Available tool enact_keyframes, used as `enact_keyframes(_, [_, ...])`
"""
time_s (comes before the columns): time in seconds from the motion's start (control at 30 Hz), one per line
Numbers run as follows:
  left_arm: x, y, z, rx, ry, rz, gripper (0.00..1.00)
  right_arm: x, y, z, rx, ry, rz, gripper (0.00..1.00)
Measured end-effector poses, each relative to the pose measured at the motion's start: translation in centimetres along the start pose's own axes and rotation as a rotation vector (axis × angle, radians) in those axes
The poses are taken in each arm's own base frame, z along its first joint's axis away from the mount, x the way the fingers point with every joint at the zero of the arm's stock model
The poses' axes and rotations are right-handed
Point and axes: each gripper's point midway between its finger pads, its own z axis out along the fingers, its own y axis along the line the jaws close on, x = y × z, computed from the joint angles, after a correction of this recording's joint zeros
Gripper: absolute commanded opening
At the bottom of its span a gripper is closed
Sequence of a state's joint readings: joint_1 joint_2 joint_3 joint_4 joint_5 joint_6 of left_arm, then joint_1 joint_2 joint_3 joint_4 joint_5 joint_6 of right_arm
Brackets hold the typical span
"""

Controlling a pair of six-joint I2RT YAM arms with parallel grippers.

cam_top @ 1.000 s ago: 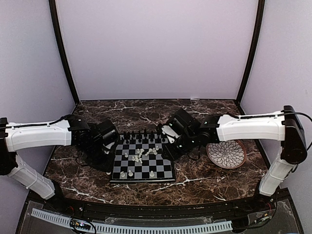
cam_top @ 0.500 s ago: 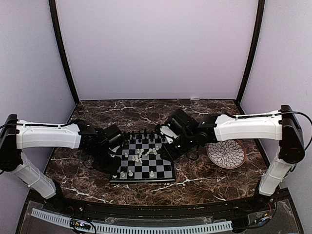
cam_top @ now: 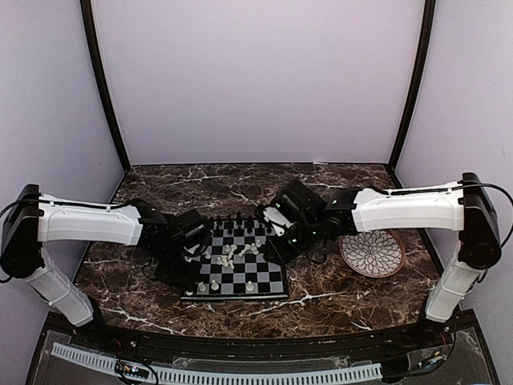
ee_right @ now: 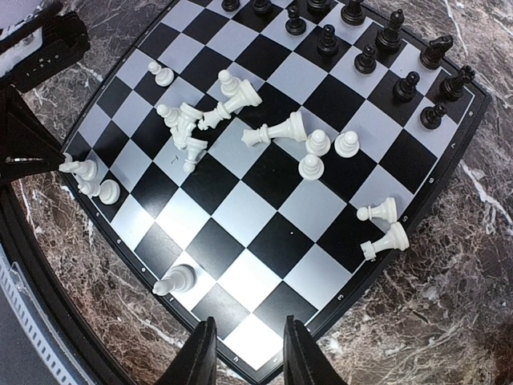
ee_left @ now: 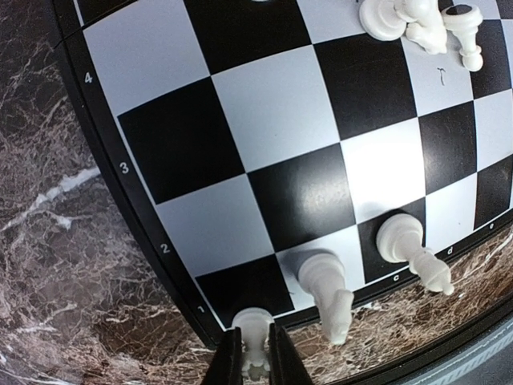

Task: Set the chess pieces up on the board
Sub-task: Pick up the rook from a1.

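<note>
**Left jaws clamped on a white man at the board's corner; right jaws spread and empty**

My left gripper (ee_left: 253, 345) has its two fingers pressed in on either side of a white chessman (ee_left: 252, 319). It looks like a rook, though it is too close to the lens for me to be sure. It hangs right at the corner of the board (ee_left: 264, 104) marked 1, over the seam between the corner square and the black rim. I cannot tell whether its base has touched down.

Just beside it on the same back row stand a white knight (ee_left: 325, 281) and then a white bishop (ee_left: 405, 241). Beyond the rim is the marble table (ee_left: 48, 241).

My right gripper (ee_right: 244, 337) hovers with its jaws apart and nothing between them, over the opposite near corner. Below it a heap of fallen white pieces (ee_right: 192, 120) litters the middle squares. The black pieces (ee_right: 377, 48) stand in their far rows.

My worries:
- If I let go while the base straddles the rim, the man could topple or roll off onto the table.
- As the fingers open, the one on the knight's side could nudge the knight over.
- A slightly tilted grip would drag the man as I lift away.
- Both arms crowd one small board, so a reach by the right arm into the heap risks clipping the left wrist or scattering upright men.
</note>
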State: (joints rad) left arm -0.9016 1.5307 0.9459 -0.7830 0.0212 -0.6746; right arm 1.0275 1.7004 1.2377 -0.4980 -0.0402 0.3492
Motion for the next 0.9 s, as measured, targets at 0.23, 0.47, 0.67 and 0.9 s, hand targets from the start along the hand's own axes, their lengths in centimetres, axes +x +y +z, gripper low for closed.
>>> enact_keyframes(0.23, [-0.39,0.19,0.08,-0.014,-0.019,-0.008,0.00,0.07,-0.09,0.00,0.005,0.002,0.000,0.30])
enact_keyframes(0.47, [-0.75,0.44,0.10,-0.030,-0.037,-0.018,0.04,0.08,-0.11,0.00,0.006,0.003,0.000,0.30])
enact_keyframes(0.67, [-1.01,0.27,0.19,-0.026,-0.045,-0.018,0.06,0.11,-0.16,0.00,0.009,0.004,0.000,0.30])
enact_keyframes(0.9, [-1.00,0.32,0.17,-0.029,-0.045,-0.022,0.26,0.22,-0.20,-0.01,0.010,0.008,0.001,0.30])
